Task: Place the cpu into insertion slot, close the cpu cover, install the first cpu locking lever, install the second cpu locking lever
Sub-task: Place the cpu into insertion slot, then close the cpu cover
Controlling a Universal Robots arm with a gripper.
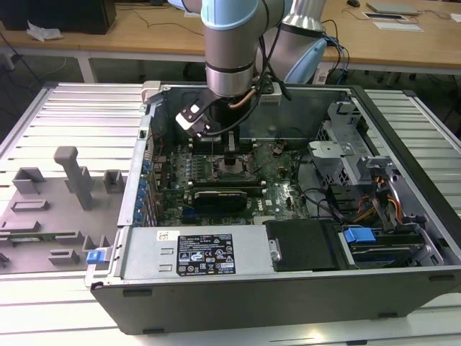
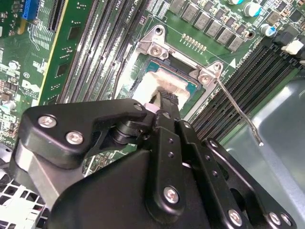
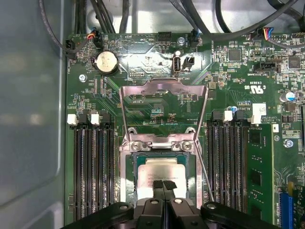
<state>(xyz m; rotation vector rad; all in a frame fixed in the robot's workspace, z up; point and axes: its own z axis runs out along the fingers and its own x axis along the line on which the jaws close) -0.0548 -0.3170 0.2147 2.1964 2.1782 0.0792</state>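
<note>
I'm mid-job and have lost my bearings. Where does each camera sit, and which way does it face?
Exterior view: off the arm, outside the open case, looking down into it; shows the arm and the pincer over the board.
First wrist view: on the wrist, looking along the pincer at the cpu and the open cover; its fingertips show.
Second wrist view: on the wrist, looking obliquely past the pincer's black linkage to the cpu.
Both wrist views share the cpu at the shut pincer tips.
</note>
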